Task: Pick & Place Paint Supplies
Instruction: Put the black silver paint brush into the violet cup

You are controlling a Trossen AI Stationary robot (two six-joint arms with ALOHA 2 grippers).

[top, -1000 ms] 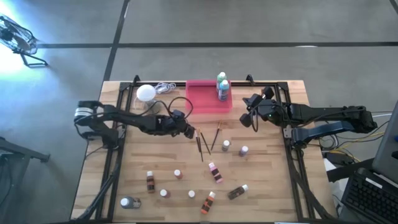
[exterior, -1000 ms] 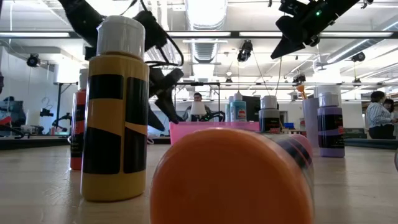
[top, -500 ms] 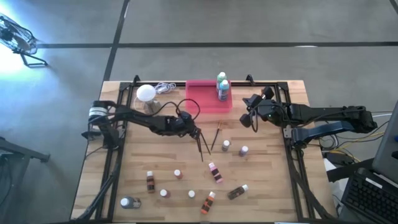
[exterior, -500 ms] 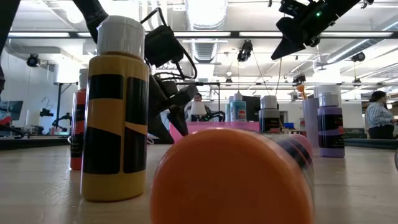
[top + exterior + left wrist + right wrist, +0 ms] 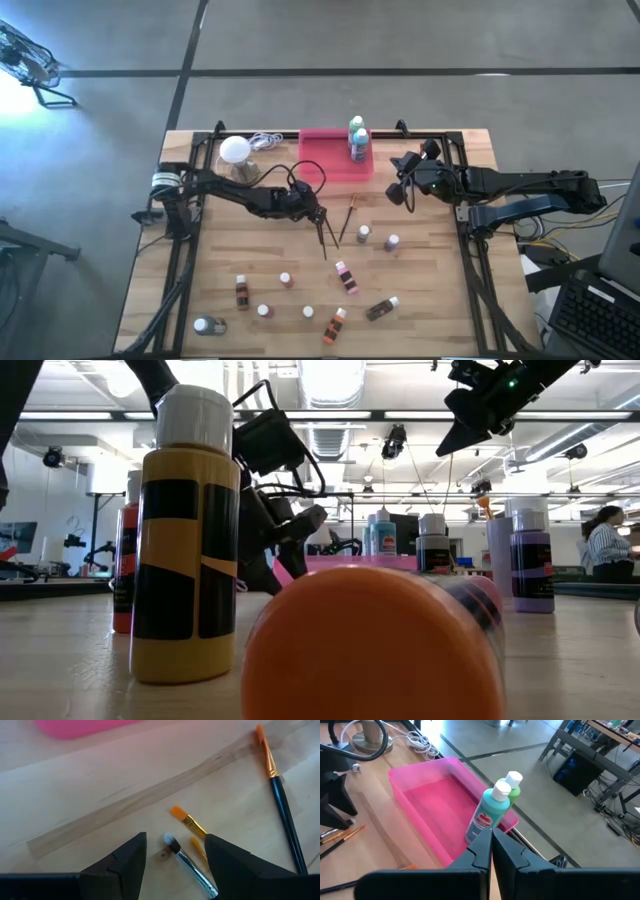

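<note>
Several thin dark-handled paintbrushes (image 5: 324, 236) lie flat in the middle of the table. My left gripper (image 5: 318, 213) is open and low over their bristle ends. In the left wrist view a white-tipped brush (image 5: 190, 865) and an orange-tipped brush (image 5: 186, 820) lie between its fingers (image 5: 125, 860), apart from them. A green bottle (image 5: 513, 785) and a blue bottle (image 5: 487, 815) stand in the pink tray (image 5: 325, 160). Small white-capped bottles (image 5: 345, 276) are scattered on the near half. My right gripper (image 5: 398, 192) hangs shut above the table, right of the tray.
A white globe lamp (image 5: 235, 149) with its cord stands at the far left, beside the tray. One more brush (image 5: 280, 800) lies a little to the right of the others. In the low view a yellow-and-black bottle (image 5: 186, 540) and an orange cap (image 5: 370, 645) fill the foreground.
My left gripper has gone down and toward the table's right edge, onto the bristle ends of the brushes, keeping its fingers apart. The brushes and bottles lie as before.
</note>
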